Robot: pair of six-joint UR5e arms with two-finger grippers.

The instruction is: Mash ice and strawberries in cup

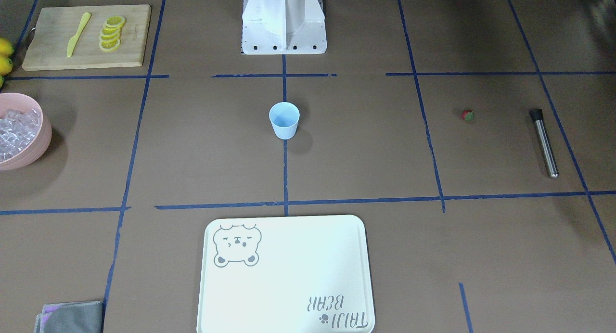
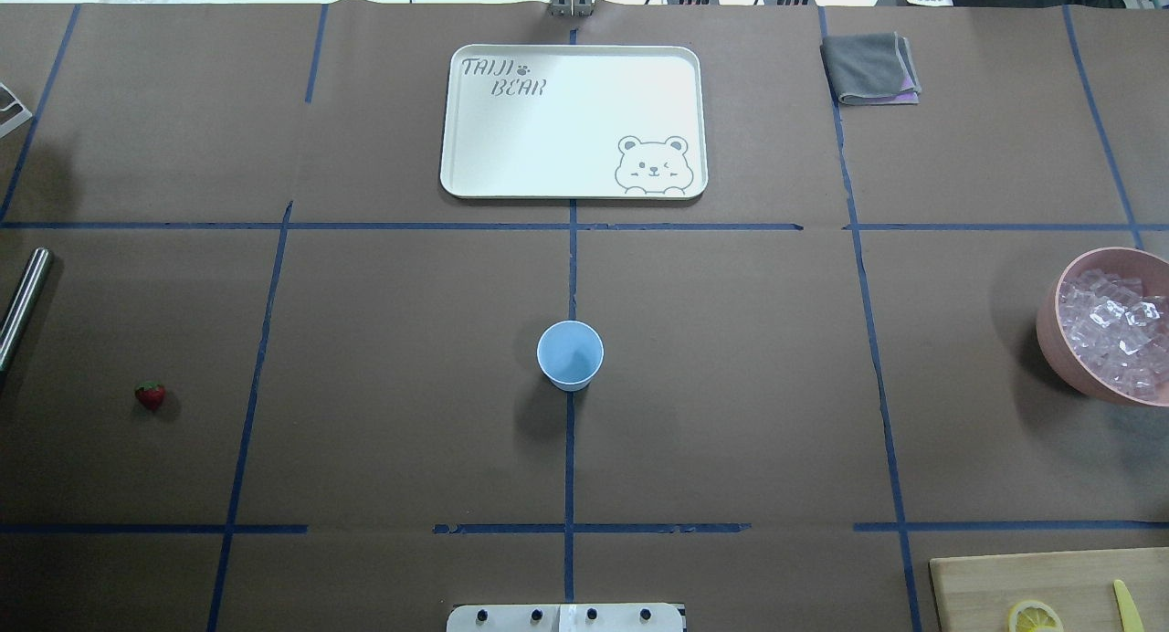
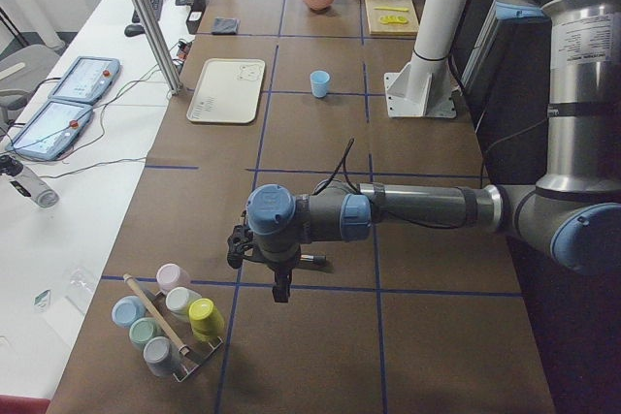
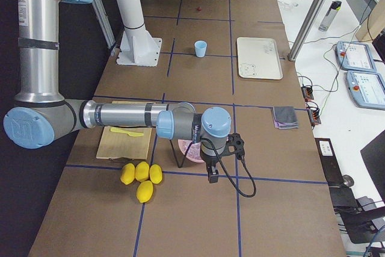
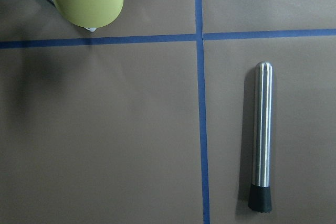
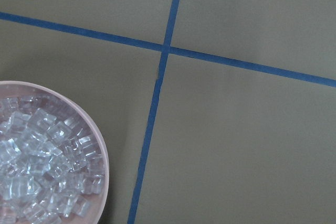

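Note:
The light-blue cup stands upright and empty at the table's middle, also in the overhead view. The strawberry lies alone on the robot's left side. The ice is heaped in a pink bowl on the robot's right, also in the right wrist view. My left gripper hangs over the table beside a steel muddler. My right gripper hangs beside the bowl. Both show only in the side views, so I cannot tell whether they are open or shut.
A white bear tray lies beyond the cup. A cutting board holds lemon slices and a yellow knife. Whole lemons, a grey cloth and a rack of pastel cups sit at the edges.

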